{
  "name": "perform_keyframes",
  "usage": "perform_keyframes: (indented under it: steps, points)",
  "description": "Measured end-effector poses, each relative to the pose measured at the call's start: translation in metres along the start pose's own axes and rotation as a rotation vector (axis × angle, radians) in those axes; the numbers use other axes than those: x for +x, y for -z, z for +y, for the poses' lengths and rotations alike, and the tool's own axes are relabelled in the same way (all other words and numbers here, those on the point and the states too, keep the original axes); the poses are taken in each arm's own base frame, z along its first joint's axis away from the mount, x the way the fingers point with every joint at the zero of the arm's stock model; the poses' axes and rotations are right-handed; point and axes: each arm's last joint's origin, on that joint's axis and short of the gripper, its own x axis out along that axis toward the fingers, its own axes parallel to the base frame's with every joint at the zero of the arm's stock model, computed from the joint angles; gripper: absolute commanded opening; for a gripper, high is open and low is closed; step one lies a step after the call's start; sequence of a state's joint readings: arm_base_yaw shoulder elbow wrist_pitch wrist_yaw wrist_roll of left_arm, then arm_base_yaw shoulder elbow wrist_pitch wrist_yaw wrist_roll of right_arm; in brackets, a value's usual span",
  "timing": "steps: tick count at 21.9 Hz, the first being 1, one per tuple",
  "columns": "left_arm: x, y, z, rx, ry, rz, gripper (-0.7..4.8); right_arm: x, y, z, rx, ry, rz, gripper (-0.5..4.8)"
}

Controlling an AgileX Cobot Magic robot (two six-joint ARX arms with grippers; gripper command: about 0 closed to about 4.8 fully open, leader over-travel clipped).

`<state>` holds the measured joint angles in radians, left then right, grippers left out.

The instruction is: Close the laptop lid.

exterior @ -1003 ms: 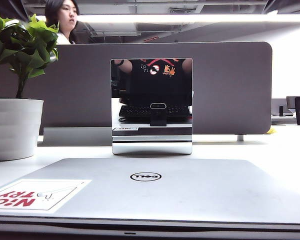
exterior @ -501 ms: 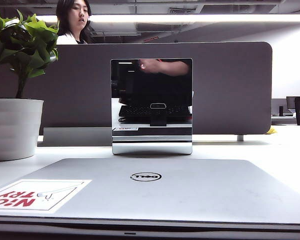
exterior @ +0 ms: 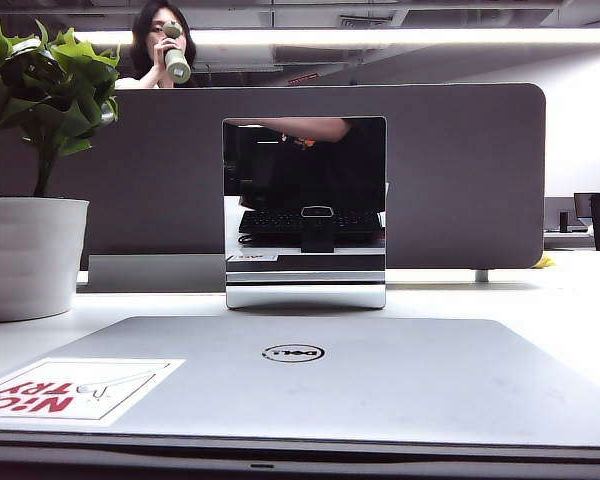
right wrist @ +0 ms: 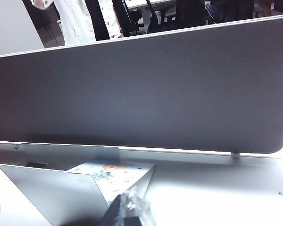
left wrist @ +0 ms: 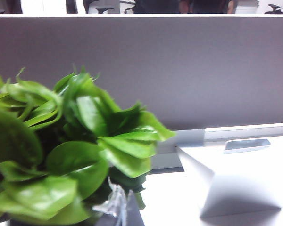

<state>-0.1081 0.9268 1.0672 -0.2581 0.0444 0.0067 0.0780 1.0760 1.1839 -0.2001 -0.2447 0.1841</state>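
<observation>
Right up front in the exterior view, the lid (exterior: 380, 385) lies flat and shut on its base, silver face up, Dell logo (exterior: 292, 353) at centre, sticker (exterior: 75, 388) over at 8 o'clock. Neither arm shows here. Just behind the lid stands the mirror (exterior: 305, 210) on its shiny base, on the white table (exterior: 540, 300). At 9 o'clock sits the white pot (exterior: 30, 255) with its plant (exterior: 45, 90). Behind all of it runs the grey partition (exterior: 460, 170), and past that a person (exterior: 160, 45) drinks from a bottle.

The left gripper (left wrist: 117, 207) hangs close beside the leaves, only clear fingertips peeking in, holding nothing visible; it stands fully shut. The right gripper (right wrist: 129, 209) hovers above the table facing the partition, same story: fully shut.
</observation>
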Motion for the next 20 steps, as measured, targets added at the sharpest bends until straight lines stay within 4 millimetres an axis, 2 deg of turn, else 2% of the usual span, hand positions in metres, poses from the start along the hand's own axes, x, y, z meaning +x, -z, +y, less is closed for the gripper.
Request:
perform_keyframes:
  steps: [1,5,6,7,8,9,10,14,20]
  points:
    - [-0.002,0.002,0.002,-0.002,-0.013,0.0,-0.05,0.0,0.0,0.0,0.0,0.0,0.0,-0.01]
    - [-0.051,0.037,0.013,-0.012,-0.111,-0.082,-0.05,0.0,0.0,0.0,0.0,-0.001,0.001,-0.01]
    - [-0.07,0.065,0.013,-0.01,-0.152,-0.129,-0.05,0.0,0.0,0.0,0.0,-0.001,0.001,-0.01]
    - [-0.075,0.076,0.013,-0.01,-0.173,-0.145,-0.05,0.0,0.0,0.0,0.0,-0.001,0.0,-0.01]
    - [-0.081,0.097,0.013,-0.007,-0.194,-0.19,-0.05,0.0,0.0,0.0,0.0,0.0,0.0,-0.01]
    - [-0.082,0.11,0.013,-0.013,-0.191,-0.213,-0.05,0.0,0.0,0.0,0.0,-0.001,0.001,-0.01]
    - [-0.083,0.133,0.012,-0.036,-0.178,-0.224,-0.05,0.0,0.0,0.0,0.0,-0.002,0.002,-0.01]
    - [-0.07,0.18,0.014,-0.148,-0.161,-0.222,-0.05,0.0,0.0,0.0,0.0,-0.001,0.001,-0.01]
    - [-0.07,0.198,0.008,-0.111,-0.113,-0.253,-0.05,0.0,0.0,0.0,0.0,-0.002,0.001,-0.01]
